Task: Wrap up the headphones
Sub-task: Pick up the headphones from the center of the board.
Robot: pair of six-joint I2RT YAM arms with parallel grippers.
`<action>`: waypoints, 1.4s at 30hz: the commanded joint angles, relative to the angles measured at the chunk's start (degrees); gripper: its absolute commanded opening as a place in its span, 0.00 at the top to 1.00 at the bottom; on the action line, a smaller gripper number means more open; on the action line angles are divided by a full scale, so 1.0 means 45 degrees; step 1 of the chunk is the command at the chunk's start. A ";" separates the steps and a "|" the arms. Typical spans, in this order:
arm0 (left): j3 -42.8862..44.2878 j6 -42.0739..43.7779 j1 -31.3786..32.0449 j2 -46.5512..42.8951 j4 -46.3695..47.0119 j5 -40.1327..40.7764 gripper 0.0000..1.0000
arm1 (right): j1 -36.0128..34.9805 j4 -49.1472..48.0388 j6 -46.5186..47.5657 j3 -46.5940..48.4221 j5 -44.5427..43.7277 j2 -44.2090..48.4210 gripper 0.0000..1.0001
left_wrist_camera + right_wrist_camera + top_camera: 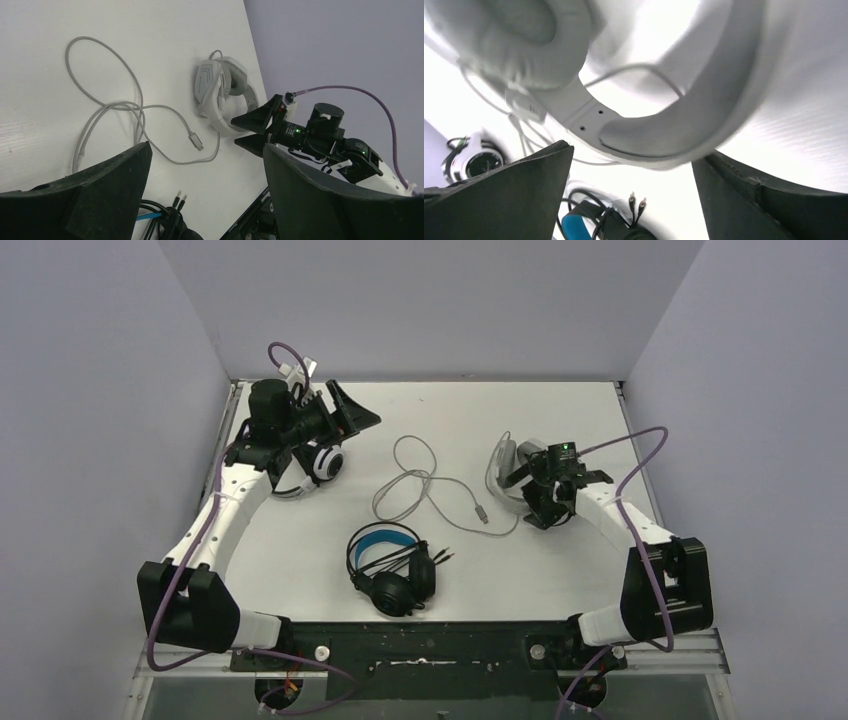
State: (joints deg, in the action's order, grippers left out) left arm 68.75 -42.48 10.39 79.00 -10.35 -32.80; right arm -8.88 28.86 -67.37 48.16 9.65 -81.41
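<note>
Cable (428,480) behind near headset (392,580)

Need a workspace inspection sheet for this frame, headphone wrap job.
Surface: white table, flat.
Job's things: black headset at front centre; white headset with black ear-cup centres at far left; grey-white headset at right.
Clutter: nothing seen.
Grippers: left gripper open, empty; right gripper open, jaws either side of the grey-white headset's band.
Cables: pale cable loose in loops mid-table; black cable bunched at the black headset.
Surroundings: plain walls on three sides.
</note>
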 commanded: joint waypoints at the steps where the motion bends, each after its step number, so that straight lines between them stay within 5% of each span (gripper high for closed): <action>1: 0.0166 0.0189 -0.0295 0.0076 0.0614 -0.0078 0.20 | -0.0017 0.0392 0.2455 0.1236 0.0258 0.0609 0.06; 7: -0.0062 -0.0613 -0.0664 0.0314 0.1435 -0.0737 0.21 | -0.0357 0.1862 0.9984 0.3214 0.0447 0.0181 0.03; 13: -0.0170 -0.0973 -0.0866 0.0349 0.1831 -0.0996 0.21 | -0.2748 0.3943 1.7646 0.6268 -0.1487 -0.2499 0.05; 18: -0.0116 -0.0827 -0.0849 0.0298 0.1723 -0.0968 0.21 | -0.2733 0.5538 1.9655 0.7302 -0.1273 -0.4454 0.14; 25: -0.0118 -0.1073 -0.0883 0.0372 0.1929 -0.1237 0.21 | -0.2667 0.5060 1.8836 0.6631 -0.1080 -0.4912 0.21; 30: -0.0070 -0.0929 -0.0894 0.0355 0.1818 -0.1234 0.21 | -0.2660 0.4327 1.7140 0.6579 -0.1089 -0.5744 0.47; 37: 0.0237 -0.0035 -0.1022 0.0286 0.0973 -0.0814 0.21 | -0.2709 0.2697 1.4777 0.5553 -0.0001 -0.5114 0.68; 42: 0.0497 0.1096 -0.0984 0.0094 0.0146 -0.0063 0.21 | -0.2678 0.2909 1.0554 0.6105 0.1401 -0.3927 0.87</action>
State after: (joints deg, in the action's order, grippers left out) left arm 67.55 -42.92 6.15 80.66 -8.23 -35.66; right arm -20.99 43.44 -2.68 73.38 9.10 -106.04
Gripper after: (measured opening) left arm 0.791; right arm 0.191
